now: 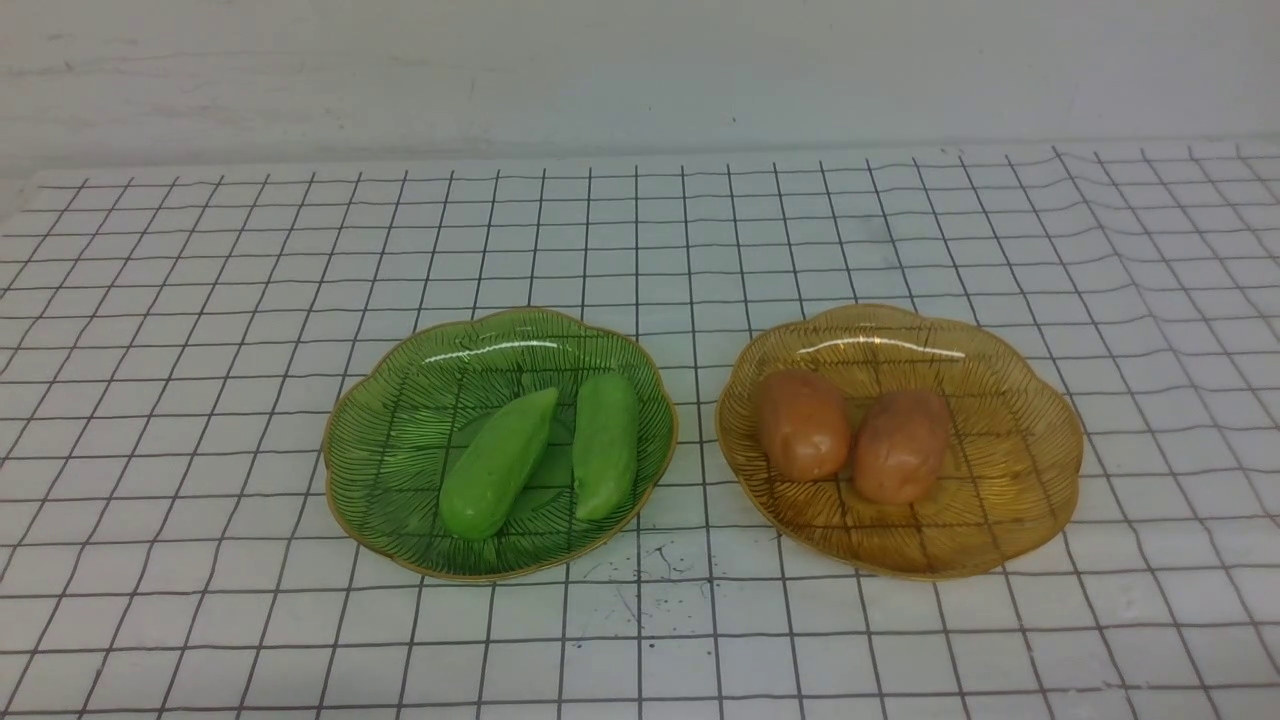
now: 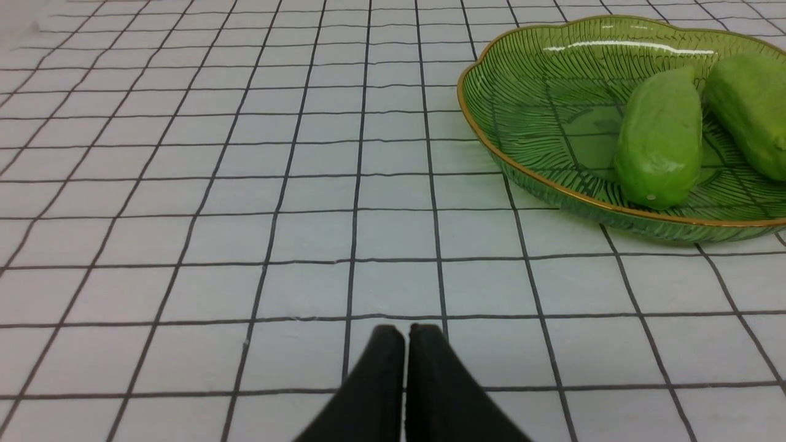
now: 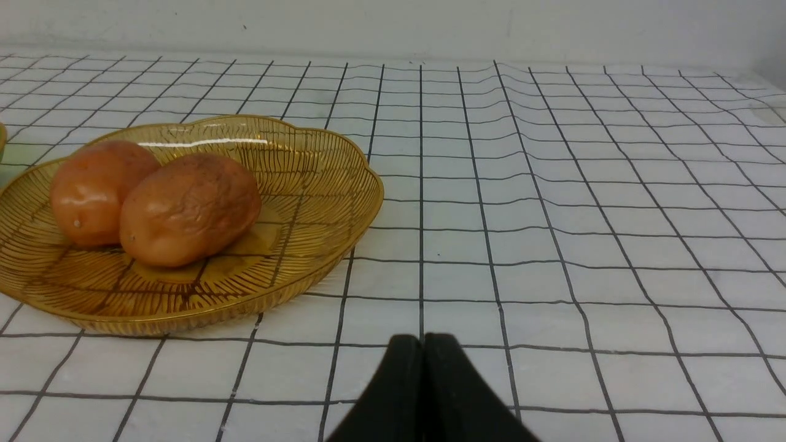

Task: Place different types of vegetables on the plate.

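Note:
Two light-green cucumber-like pieces point(image 1: 497, 463) point(image 1: 605, 444) lie side by side in the green plate point(image 1: 390, 460). Two orange-brown potato-like pieces point(image 1: 801, 424) point(image 1: 901, 445) lie in the amber plate point(image 1: 1020, 450). Neither gripper shows in the front view. In the left wrist view my left gripper point(image 2: 406, 331) is shut and empty over the cloth, short of the green plate point(image 2: 522, 80) and its cucumbers point(image 2: 660, 138) point(image 2: 752, 110). In the right wrist view my right gripper point(image 3: 422, 341) is shut and empty, short of the amber plate point(image 3: 325, 184) with its potatoes point(image 3: 190, 209) point(image 3: 98, 190).
The table is covered by a white cloth with a black grid point(image 1: 200, 300), wrinkled at the far right point(image 1: 1150, 250). A white wall point(image 1: 640, 70) runs along the back edge. Small dark scribbles point(image 1: 650, 575) mark the cloth between the plates at the front.

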